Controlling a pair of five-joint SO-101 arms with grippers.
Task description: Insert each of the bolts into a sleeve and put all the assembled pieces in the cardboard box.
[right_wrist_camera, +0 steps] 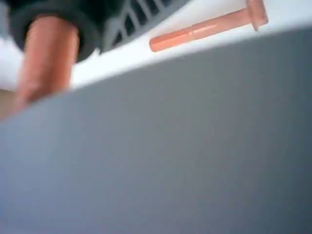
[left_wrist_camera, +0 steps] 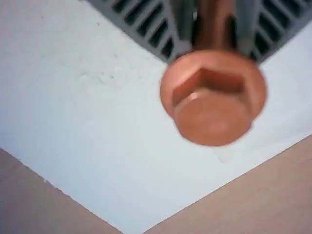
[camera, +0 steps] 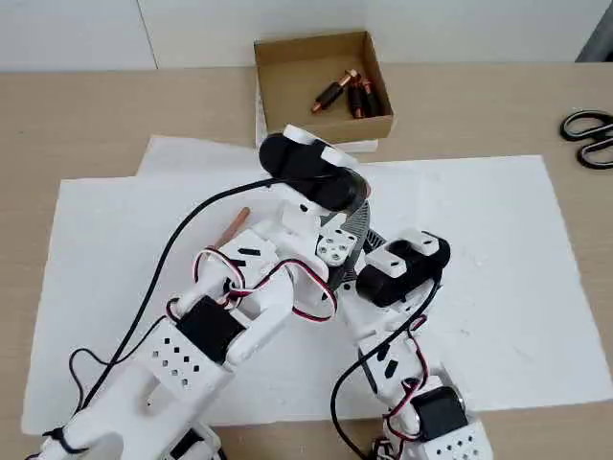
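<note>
Pinching a copper bolt (left_wrist_camera: 213,100) by its shank, the left gripper (left_wrist_camera: 213,27) has its ribbed grey fingers (left_wrist_camera: 141,24) closed on it, hex head free, above the white sheet (left_wrist_camera: 97,122). In the right wrist view a copper shank pokes out of a black sleeve (right_wrist_camera: 53,19) — whether the right gripper (camera: 359,240) grips anything, I cannot tell. A loose bolt (right_wrist_camera: 207,27) lies on the sheet; assembled pieces (camera: 350,93) sit in the cardboard box (camera: 287,57).

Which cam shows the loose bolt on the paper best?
Right wrist view: the loose bolt lies in full, head to tip. High view catches it beside an arm. Left wrist view has the held bolt instead.
</note>
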